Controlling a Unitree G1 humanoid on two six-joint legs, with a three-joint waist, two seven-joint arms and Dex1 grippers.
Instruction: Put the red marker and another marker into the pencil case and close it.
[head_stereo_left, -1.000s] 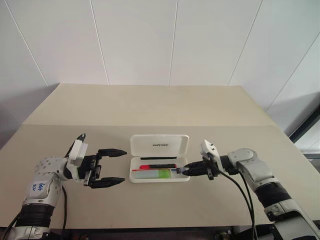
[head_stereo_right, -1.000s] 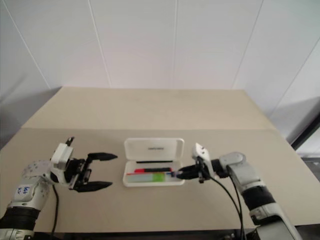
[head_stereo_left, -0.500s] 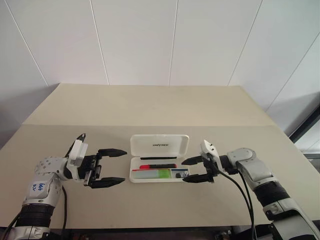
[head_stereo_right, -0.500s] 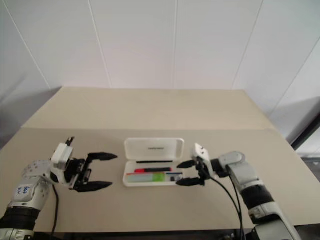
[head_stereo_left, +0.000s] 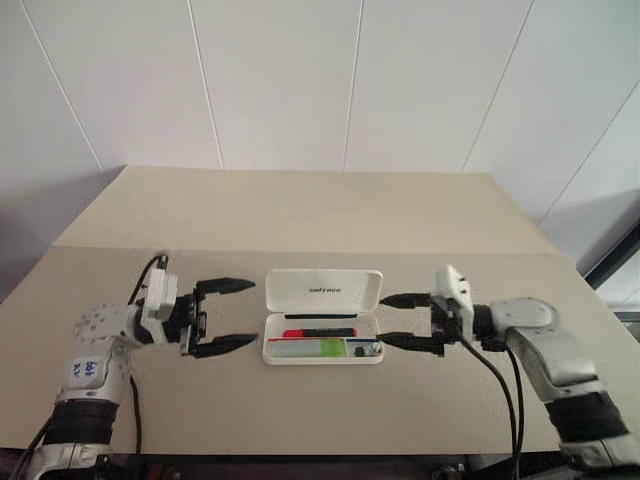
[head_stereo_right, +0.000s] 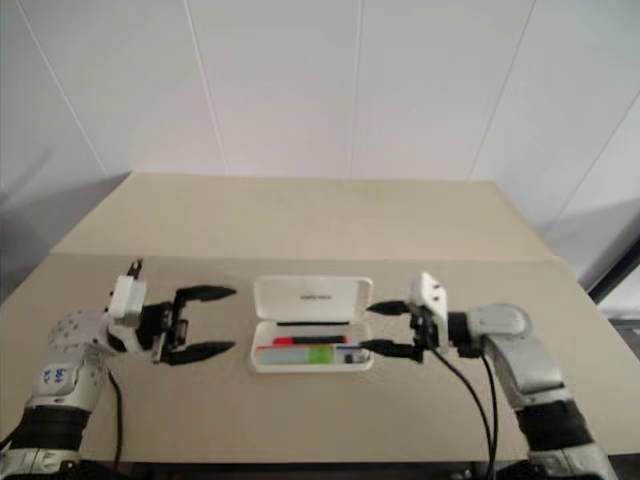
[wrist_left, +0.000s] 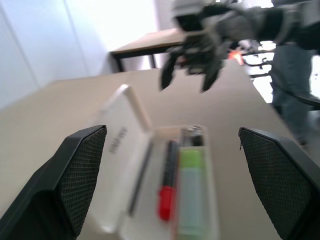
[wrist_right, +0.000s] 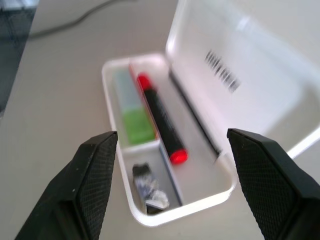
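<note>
Two markers: both lie inside the pencil case (head_stereo_left: 322, 348), side by side along its length.
Red marker (wrist_right: 160, 119): slim black barrel, red at the ends; sits nearer the hinge. Light, stiff, smooth — prob rolls if nudged.
Another marker (wrist_right: 131, 114): stubby mint body w/ lime-green cap, on the front side of the tray, touching or nearly touching the red one. Light, hard plastic.
Small end compartment: dark/grey bits in it (wrist_right: 147, 184), can't tell what.
Case: white hard plastic on the table (head_stereo_left: 300, 210), lid (head_stereo_left: 323, 288) standing open, tilted back. Rigid but light, slick — likely skids if pushed from one side only.
Where to grip: push lid's free top edge fwd & down; steady tray at a short end.
Left gripper (head_stereo_left: 227, 315): fingers wide apart, empty, just beside case's left end, not touching.
Right gripper (head_stereo_left: 405, 320): fingers spread, empty, just beside the right end, apart from it.
Left to do: close lid, by my read.
</note>
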